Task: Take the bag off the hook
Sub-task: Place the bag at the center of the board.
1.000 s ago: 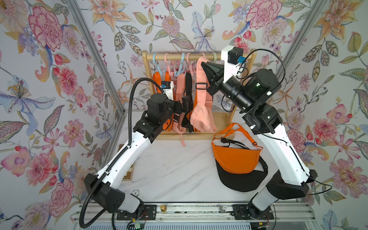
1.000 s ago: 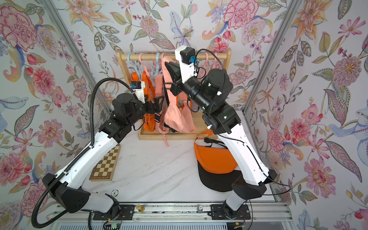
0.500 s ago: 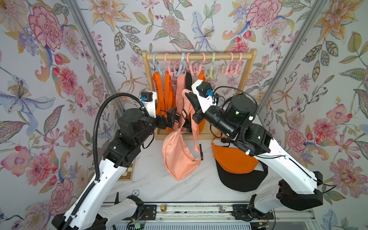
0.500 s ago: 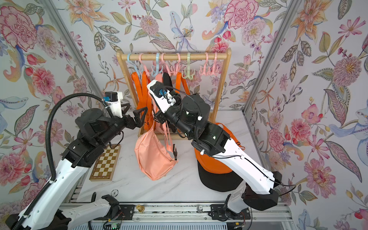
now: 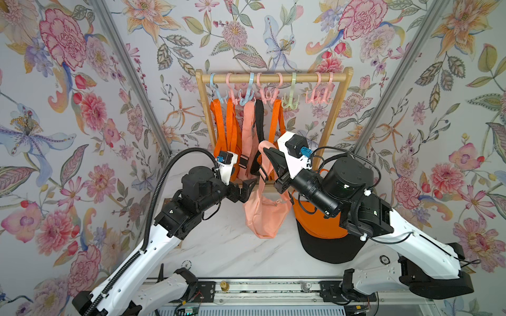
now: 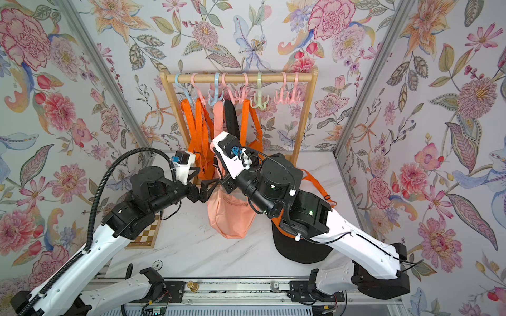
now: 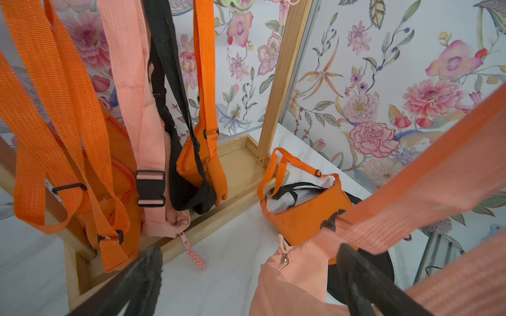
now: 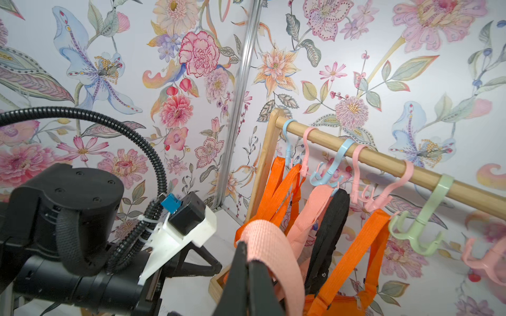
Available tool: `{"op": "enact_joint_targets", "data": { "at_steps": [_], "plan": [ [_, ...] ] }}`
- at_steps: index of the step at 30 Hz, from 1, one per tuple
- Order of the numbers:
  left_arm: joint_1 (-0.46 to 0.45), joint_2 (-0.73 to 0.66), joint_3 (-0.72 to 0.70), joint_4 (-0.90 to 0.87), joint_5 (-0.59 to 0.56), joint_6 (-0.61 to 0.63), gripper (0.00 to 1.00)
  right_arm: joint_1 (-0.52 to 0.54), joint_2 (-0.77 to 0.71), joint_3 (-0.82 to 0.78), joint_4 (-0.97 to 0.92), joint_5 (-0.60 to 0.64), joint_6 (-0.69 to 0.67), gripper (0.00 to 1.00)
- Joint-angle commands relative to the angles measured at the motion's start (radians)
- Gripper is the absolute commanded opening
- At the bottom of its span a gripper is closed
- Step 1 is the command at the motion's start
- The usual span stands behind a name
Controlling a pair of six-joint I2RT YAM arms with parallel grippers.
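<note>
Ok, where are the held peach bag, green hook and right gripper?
held peach bag (image 5: 264, 219): in a top view, body.
green hook (image 5: 290, 102): in a top view, prongs.
right gripper (image 8: 247, 257): right wrist view, between fingertips.

My right gripper (image 8: 247, 258) has its black fingers pressed together, with a salmon-pink woven strap (image 8: 269, 240) looped over them. Beyond it I see a round wooden rail (image 8: 383, 161) carrying pastel plastic hooks (image 8: 308, 142). From those hang bright orange webbing straps (image 8: 279, 186), a second salmon strap (image 8: 312, 210) and a black strap (image 8: 332, 227). A pale green plastic hook (image 8: 428, 212) sits further along the rail. The left arm's white camera mount (image 8: 178, 238) is near my fingers.
</note>
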Motion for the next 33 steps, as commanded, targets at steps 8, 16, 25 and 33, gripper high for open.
{"op": "enact_joint_targets", "data": {
  "at_steps": [8,16,25,33],
  "plan": [
    [-0.214,0.034,0.118,-0.046,-0.023,0.046,1.0,0.002,0.005,-0.026,0.094,0.131,-0.045,0.0],
    [-0.273,0.026,0.19,-0.129,-0.077,0.056,1.0,0.004,0.001,-0.069,0.151,0.227,-0.076,0.0],
    [-0.272,0.038,0.26,-0.221,-0.172,0.073,1.0,0.004,0.004,-0.073,0.192,0.271,-0.063,0.0],
    [-0.312,0.171,0.304,-0.171,-0.083,0.085,1.0,0.01,0.051,-0.042,0.218,0.339,-0.053,0.0]
  ]
}}
